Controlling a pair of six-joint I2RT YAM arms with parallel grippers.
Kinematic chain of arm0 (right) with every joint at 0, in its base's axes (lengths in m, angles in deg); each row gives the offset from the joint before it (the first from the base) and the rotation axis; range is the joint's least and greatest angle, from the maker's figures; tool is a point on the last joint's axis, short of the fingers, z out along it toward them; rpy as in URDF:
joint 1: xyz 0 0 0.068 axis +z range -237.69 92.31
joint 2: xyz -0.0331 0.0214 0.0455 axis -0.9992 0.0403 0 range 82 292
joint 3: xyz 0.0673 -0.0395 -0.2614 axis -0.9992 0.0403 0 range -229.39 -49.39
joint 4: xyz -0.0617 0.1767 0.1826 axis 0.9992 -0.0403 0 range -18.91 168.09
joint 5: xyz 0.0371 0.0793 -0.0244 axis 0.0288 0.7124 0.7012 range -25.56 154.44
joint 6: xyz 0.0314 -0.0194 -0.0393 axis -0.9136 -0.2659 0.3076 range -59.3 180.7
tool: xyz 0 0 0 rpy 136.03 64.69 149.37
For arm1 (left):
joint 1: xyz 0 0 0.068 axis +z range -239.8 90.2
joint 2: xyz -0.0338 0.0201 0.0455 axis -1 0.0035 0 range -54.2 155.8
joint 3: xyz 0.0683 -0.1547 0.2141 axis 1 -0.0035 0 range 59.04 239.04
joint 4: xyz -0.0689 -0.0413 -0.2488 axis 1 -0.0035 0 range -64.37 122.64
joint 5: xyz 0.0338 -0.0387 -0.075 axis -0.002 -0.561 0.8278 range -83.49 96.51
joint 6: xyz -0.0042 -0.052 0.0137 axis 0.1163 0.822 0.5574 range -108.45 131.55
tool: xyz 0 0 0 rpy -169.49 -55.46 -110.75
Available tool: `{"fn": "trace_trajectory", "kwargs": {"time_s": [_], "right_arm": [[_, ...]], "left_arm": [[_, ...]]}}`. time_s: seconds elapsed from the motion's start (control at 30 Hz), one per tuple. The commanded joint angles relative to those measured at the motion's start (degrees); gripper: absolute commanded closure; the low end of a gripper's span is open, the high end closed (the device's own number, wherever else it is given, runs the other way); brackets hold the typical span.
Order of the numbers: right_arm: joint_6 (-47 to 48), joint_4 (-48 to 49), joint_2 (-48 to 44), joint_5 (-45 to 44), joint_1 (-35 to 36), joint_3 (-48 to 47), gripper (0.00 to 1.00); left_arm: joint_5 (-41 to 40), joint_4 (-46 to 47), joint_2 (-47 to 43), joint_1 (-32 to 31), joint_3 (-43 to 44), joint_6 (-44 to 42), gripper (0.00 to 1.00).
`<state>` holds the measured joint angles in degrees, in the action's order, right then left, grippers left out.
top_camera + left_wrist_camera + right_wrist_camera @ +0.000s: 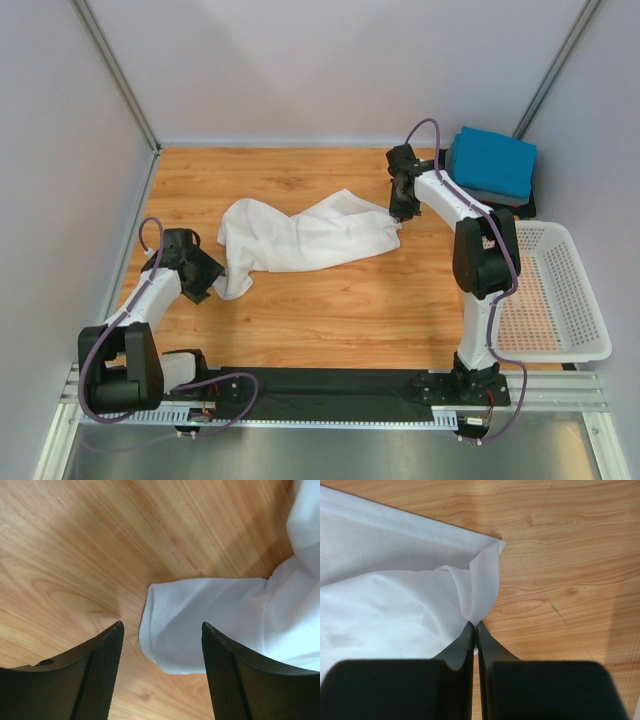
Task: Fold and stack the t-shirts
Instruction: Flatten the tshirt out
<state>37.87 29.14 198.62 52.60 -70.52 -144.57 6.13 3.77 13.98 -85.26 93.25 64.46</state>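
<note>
A large white t-shirt lies crumpled across the middle of the wooden table. My right gripper is shut on its right-hand corner; in the right wrist view the gripper pinches a fold of the white cloth. My left gripper stands open at the shirt's lower left end. In the left wrist view its fingers straddle a rounded white cloth end lying flat on the wood. A folded bright blue t-shirt tops a stack at the back right, with grey and black cloth under it.
A white perforated plastic basket sits at the right edge, beside the right arm. Grey walls close the table at the back and both sides. A black strip runs along the near edge between the arm bases.
</note>
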Motion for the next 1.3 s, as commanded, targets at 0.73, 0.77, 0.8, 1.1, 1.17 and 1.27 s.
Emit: {"fn": "trace_trajectory", "kwargs": {"time_s": [0.73, 0.77, 0.8, 1.1, 1.17, 1.27], "right_arm": [[-2.83, -0.53, -0.60, 1.99, -0.12, -1.15, 1.00], [-2.66, -0.88, -0.69, 1.99, -0.03, -1.67, 1.00], [-2.22, -1.32, -1.04, 1.73, -0.12, -2.11, 1.00], [-0.20, -7.73, -7.19, -2.83, -0.21, -10.02, 1.00], [0.59, -9.49, -7.54, -3.63, -0.21, -13.35, 1.00], [1.73, -11.60, -8.25, -4.51, -0.21, -16.96, 1.00]], "left_arm": [[0.03, 5.41, 13.29, 0.30, 3.57, 0.37, 1.00], [0.03, 4.26, 12.60, 0.30, 5.32, 0.10, 1.00], [0.03, 2.86, 11.46, 0.30, 6.20, -0.08, 1.00], [-4.18, -30.88, -13.94, 0.21, 27.46, 2.38, 1.00], [-4.63, -35.03, -16.41, 0.04, 34.12, 1.68, 1.00], [-5.33, -37.58, -17.82, 0.12, 43.25, 0.54, 1.00]]}}
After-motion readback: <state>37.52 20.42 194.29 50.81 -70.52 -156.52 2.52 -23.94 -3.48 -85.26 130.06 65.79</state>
